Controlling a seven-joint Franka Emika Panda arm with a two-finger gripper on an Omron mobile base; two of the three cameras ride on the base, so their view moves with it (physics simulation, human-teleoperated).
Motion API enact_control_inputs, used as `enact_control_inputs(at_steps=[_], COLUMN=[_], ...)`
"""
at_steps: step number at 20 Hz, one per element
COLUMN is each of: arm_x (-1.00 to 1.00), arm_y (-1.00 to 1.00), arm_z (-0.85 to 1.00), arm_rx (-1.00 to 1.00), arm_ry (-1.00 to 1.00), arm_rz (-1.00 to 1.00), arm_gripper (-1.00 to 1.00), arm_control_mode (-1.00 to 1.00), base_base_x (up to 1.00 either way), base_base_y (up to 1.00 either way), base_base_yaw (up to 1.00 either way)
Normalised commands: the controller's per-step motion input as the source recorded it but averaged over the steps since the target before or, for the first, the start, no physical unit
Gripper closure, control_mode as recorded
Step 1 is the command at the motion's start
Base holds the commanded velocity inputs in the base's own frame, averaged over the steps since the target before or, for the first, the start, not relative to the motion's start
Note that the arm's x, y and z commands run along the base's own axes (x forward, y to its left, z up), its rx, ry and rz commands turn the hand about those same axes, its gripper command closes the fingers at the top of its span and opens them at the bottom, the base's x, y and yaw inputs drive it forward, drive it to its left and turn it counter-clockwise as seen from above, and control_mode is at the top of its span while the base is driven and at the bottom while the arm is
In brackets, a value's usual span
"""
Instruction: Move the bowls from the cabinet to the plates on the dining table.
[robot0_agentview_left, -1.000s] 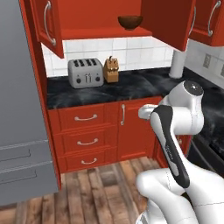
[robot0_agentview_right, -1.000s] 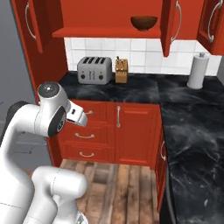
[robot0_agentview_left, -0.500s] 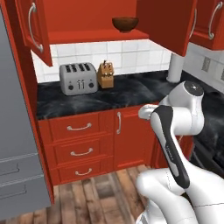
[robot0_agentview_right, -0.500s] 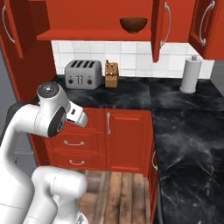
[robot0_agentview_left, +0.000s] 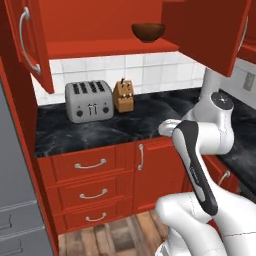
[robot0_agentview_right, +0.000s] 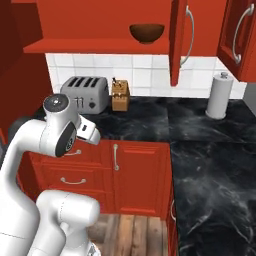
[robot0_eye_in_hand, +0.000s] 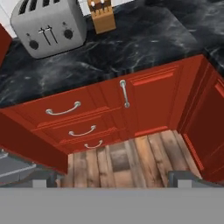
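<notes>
Up on the red inner shelf of the open cabinet (robot0_agentview_left: 105, 47) you have the dark brown bowl (robot0_agentview_left: 148, 32), sitting upright and alone. Your fingers (robot0_eye_in_hand: 112, 177) are spread wide with nothing between them, pointing down at the red drawers (robot0_eye_in_hand: 72, 120) and wooden floor (robot0_eye_in_hand: 127, 164), so the bowl lies well above them. Below it, the black worktop (robot0_agentview_right: 150, 122) carries a toaster (robot0_agentview_left: 89, 101) and knife block (robot0_agentview_left: 123, 96). No writing is readable.

A rendered home kitchen: red cabinet (robot0_agentview_left: 105, 30) at the frame's top, white tiles, a toaster (robot0_agentview_left: 89, 101) and knife block (robot0_agentview_left: 123, 96) mid-frame on the black marble counter (robot0_agentview_left: 100, 127), red drawers (robot0_agentview_left: 90, 187) below.
</notes>
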Motion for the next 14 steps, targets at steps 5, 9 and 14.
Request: enact_control_inputs(at_steps=[5, 9, 14], arm_x=[0.00, 0.00, 0.00], arm_y=[0.00, 0.00, 0.00], arm_z=[0.00, 0.00, 0.00], arm_rx=[0.00, 0.00, 0.00], arm_ry=[0.00, 0.00, 0.00], arm_rz=[0.00, 0.00, 0.00], arm_gripper=[-1.00, -1.00, -1.00], arm_control_mode=[1.00, 1.00, 1.00], base_base_x=[0.71, 0.53, 0.49], base_base_y=[-0.34, -0.42, -0.37], base_base_yaw=[-0.01, 0.00, 0.00])
